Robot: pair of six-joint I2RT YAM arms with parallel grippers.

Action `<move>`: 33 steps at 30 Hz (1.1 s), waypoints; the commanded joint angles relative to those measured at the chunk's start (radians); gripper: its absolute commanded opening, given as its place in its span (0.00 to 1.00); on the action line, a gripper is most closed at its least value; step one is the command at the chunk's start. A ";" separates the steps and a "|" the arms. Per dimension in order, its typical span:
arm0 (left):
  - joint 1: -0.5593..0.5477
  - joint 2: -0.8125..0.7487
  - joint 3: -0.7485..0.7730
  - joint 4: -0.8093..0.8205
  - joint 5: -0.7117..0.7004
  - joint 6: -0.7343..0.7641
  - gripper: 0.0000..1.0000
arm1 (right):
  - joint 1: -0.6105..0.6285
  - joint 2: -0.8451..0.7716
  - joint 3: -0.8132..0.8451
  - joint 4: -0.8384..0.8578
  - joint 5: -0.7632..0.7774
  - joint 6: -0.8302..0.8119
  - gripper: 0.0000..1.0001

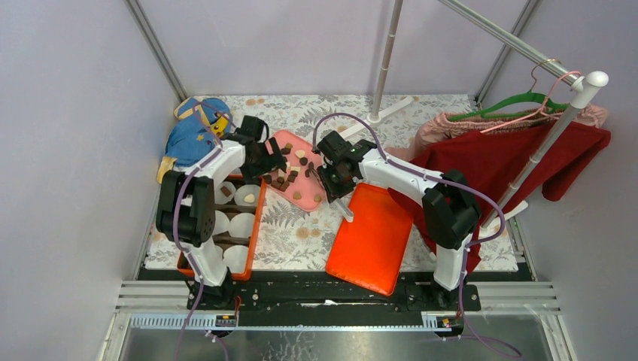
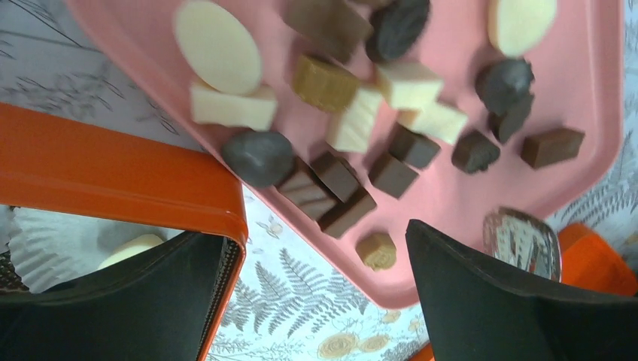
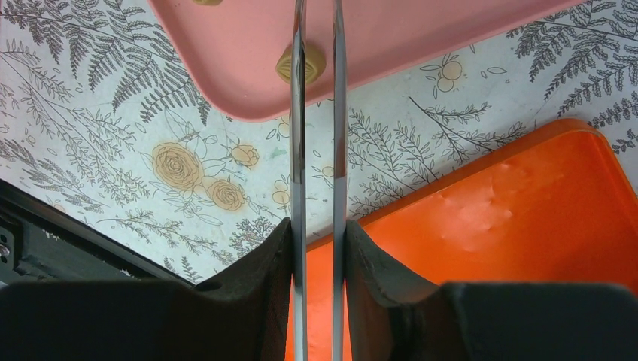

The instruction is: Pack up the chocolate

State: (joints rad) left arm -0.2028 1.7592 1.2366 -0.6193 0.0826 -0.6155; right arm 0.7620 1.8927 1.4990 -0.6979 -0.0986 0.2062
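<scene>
Top external: chocolate (image 1: 290, 177), many small dark, tan and cream pieces, lay scattered on a pink tray (image 1: 282, 141) at mid-table on the floral tablecloth (image 1: 293, 233). The left gripper (image 1: 272, 167) hung over the tray's left edge and the right gripper (image 1: 336, 180) over its right edge. An orange box (image 1: 258, 218) of white paper liners (image 1: 242, 224) sat left of the tray, partly hidden under the left arm. An orange lid (image 1: 372, 233) lay right of the tray, under the right arm. A blue cloth (image 1: 195, 135) sat in the far left corner, a red garment (image 1: 504, 162) hung from a rack at right, and an upright pole (image 1: 386, 60) stood behind the tray. Left wrist: jaws spread wide with nothing between them. The black fingers (image 2: 511, 301) blocked the lower frame. Pieces crowded the tray near the box corner (image 2: 113, 173); one cream piece sat in a liner (image 2: 53, 241). The shiny tip of the metal tongs (image 2: 521, 241) showed at the tray's edge. Right wrist: jaws were partly closed and clamped on the tongs (image 3: 299, 150). The two blades ran up the frame, crossing the view of one tan piece at the tray's near edge. The lid (image 3: 489, 241) filled the lower right.
</scene>
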 commanded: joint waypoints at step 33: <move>0.683 -0.378 -0.241 -0.085 -0.255 -0.051 0.99 | 0.019 -0.066 0.014 0.039 -0.052 -0.001 0.33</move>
State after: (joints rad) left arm 0.4068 1.3895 1.0618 -0.7048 -0.1066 -0.6243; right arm 0.7681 1.8915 1.5005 -0.6746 -0.1257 0.2173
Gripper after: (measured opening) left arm 0.986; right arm 0.335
